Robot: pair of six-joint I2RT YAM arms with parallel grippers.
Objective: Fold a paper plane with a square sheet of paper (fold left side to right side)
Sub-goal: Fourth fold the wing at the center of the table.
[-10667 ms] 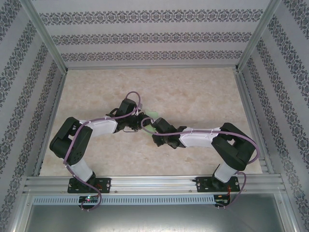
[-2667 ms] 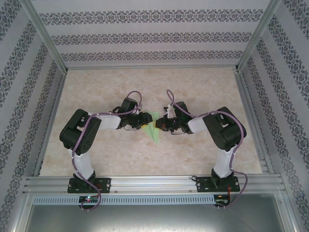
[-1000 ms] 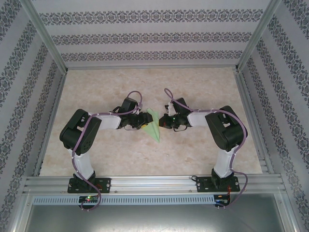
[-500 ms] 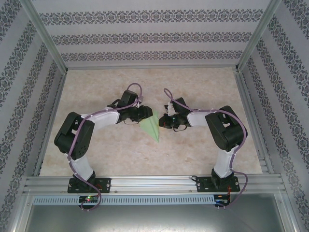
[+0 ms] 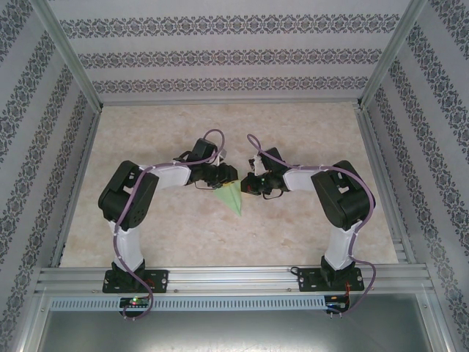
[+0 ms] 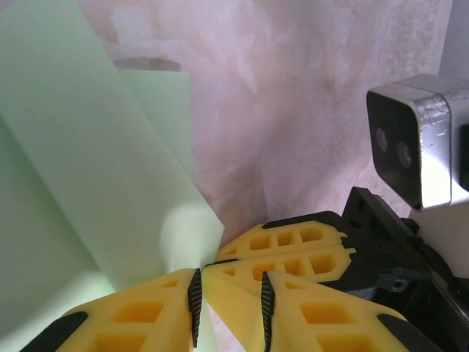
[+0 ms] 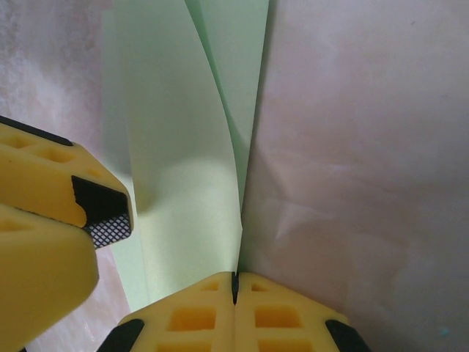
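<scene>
Paper plane (image 5: 231,195) sits pinched at its fold in right gripper (image 7: 234,282), clamped tight.
Left gripper (image 6: 229,299), facing the right gripper, straddles one wing, jaws narrowly parted; featherlight, floppy paper, probably best held along creases.

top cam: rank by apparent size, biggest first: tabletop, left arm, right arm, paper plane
1. tabletop, largest by far.
2. left arm and right arm: they look about alike, so no ranking between them.
3. paper plane, clearly smallest.
</scene>
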